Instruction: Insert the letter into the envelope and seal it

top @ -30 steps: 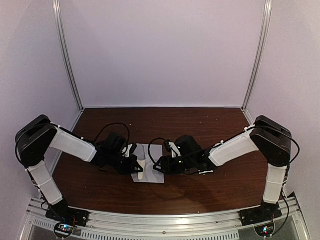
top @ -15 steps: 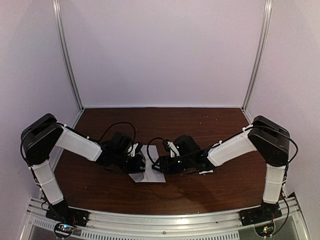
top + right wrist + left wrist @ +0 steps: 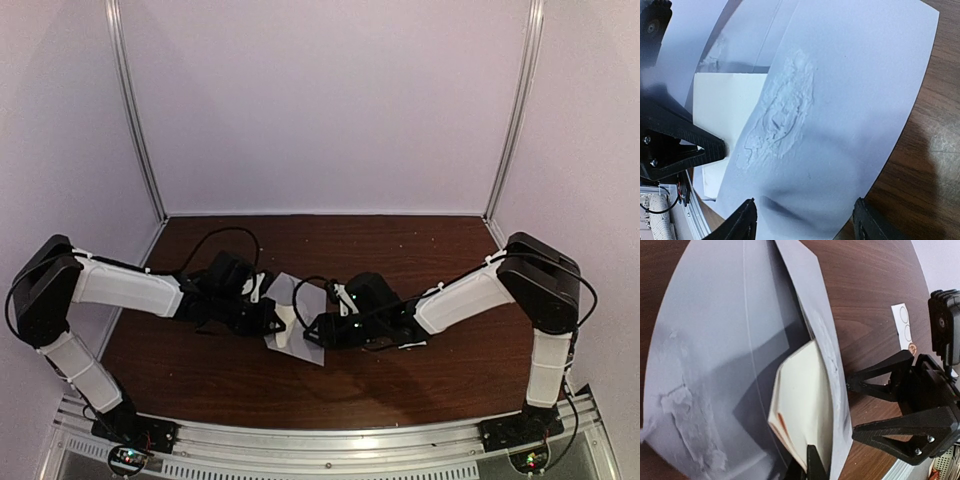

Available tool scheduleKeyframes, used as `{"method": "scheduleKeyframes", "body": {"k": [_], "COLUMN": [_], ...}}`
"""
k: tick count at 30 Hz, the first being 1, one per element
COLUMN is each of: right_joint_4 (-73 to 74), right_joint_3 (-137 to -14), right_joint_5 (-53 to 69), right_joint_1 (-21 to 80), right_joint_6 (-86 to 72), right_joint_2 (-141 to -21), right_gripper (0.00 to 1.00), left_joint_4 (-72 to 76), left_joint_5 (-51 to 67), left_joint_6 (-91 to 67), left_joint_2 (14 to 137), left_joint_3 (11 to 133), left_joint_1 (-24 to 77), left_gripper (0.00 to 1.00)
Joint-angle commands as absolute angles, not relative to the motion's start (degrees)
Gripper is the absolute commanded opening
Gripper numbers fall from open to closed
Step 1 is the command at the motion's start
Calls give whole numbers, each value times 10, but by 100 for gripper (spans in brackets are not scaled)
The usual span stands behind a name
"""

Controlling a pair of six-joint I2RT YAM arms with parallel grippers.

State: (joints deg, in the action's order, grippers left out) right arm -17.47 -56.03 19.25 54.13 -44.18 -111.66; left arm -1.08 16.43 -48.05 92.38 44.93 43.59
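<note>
The pale grey envelope (image 3: 300, 318) lies open on the brown table between my two grippers. In the left wrist view its back panel (image 3: 725, 340) and its bowed front panel (image 3: 832, 390) gape apart. The folded cream letter (image 3: 805, 410) sits partly inside that gap. My left gripper (image 3: 810, 462) is shut on the letter's near edge; it also shows in the top view (image 3: 276, 320). My right gripper (image 3: 805, 225) is open, its fingers (image 3: 742, 225) spread over the envelope's front panel (image 3: 840, 100). The letter (image 3: 722, 105) shows beneath that panel.
A small white sticker strip with circles (image 3: 903, 327) lies on the table (image 3: 400, 250) beyond the right gripper (image 3: 905, 405); it shows under the right arm in the top view (image 3: 412, 343). Pale walls close the back and both sides.
My left arm has risen a little, carrying the letter towards the envelope's opening. The envelope has turned slightly. The right gripper has stayed at the envelope's right edge.
</note>
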Motion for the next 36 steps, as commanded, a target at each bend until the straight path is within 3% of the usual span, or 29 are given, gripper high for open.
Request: {"method": "scheduleKeyframes", "body": {"k": [1, 9, 19, 36], "right_joint_4": [-101, -97, -112, -134], "right_joint_3": [-553, -554, -562, -569], "right_joint_5": [167, 165, 189, 214], "right_joint_1": [544, 544, 544, 546], "right_joint_6": [-438, -438, -440, -449], "right_joint_2": [-1129, -1133, -1150, -1172], "right_gripper": [67, 67, 67, 67], "left_joint_4": [-60, -96, -100, -6], "left_joint_5": [141, 122, 194, 234], "left_joint_6": [-465, -461, -438, -464], "left_joint_2": [903, 869, 920, 969], "left_joint_3": [433, 428, 441, 429], "left_joint_1": [441, 440, 439, 439], "left_gripper": [0, 0, 0, 0]}}
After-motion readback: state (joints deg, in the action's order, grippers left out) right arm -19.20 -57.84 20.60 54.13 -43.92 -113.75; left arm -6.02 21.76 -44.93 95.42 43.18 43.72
